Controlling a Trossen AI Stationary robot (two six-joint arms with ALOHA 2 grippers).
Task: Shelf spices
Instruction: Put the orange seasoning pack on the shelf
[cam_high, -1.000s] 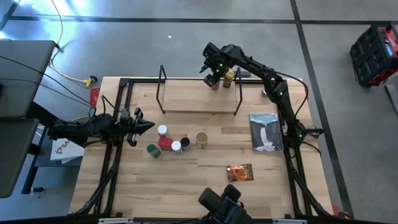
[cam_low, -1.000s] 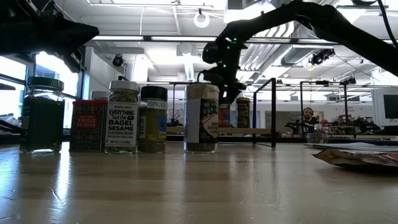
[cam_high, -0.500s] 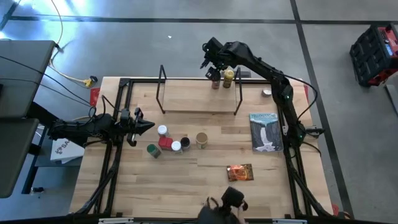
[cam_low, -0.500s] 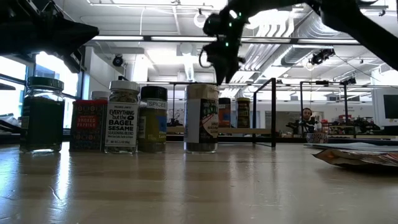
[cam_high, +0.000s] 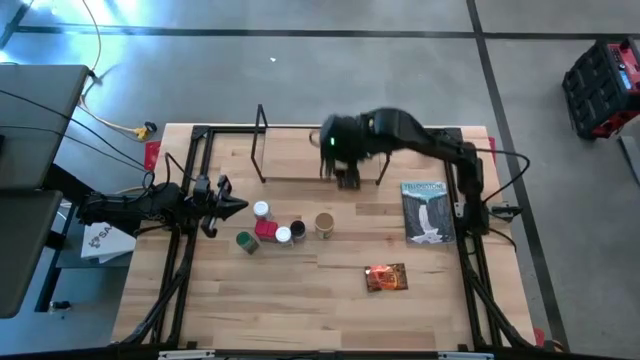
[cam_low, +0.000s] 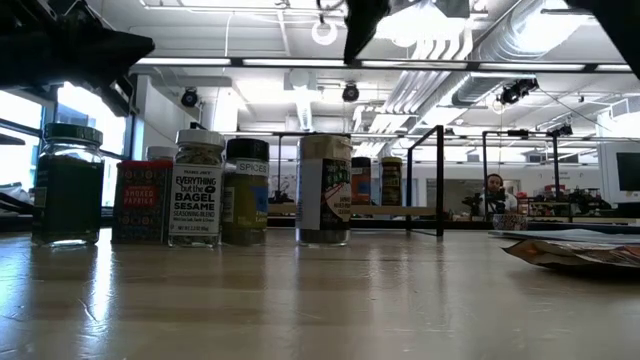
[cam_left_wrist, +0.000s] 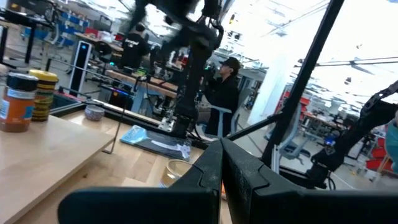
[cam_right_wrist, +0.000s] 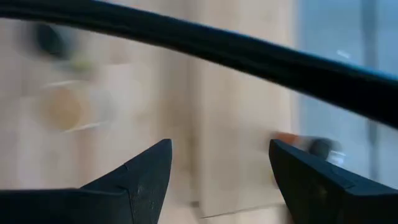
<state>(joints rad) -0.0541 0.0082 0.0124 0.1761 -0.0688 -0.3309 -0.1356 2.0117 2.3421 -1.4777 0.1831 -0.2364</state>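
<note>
Two spice jars stand on the shelf (cam_high: 300, 158) near its far right end: an orange jar (cam_left_wrist: 17, 102) and a yellow one (cam_left_wrist: 42, 93). In the high view my right arm covers them. Several more jars stand in a cluster on the table, among them a green one (cam_high: 245, 241), a red one (cam_high: 265, 228) and a tan one (cam_high: 324, 223). An orange-red packet (cam_high: 386, 277) lies flat nearer the front. My right gripper (cam_right_wrist: 221, 165) hangs open above the shelf's near right part (cam_high: 347, 178), holding nothing. Left of the cluster, my left gripper (cam_high: 236, 205) is shut and holds nothing.
A grey-blue booklet (cam_high: 425, 212) lies flat at the table's right, beside the right arm's base. The shelf's black wire uprights (cam_high: 260, 140) (cam_high: 383, 160) stand at its two ends. Bare wood lies between the cluster and the front edge. A person (cam_low: 492, 190) sits far behind the table.
My right gripper has risen from beside the two jars at the shelf's far right end. It has then swung fast toward the table's near side over the shelf, rolling as it went, its fingers still apart. The two jars have stayed on the shelf.
</note>
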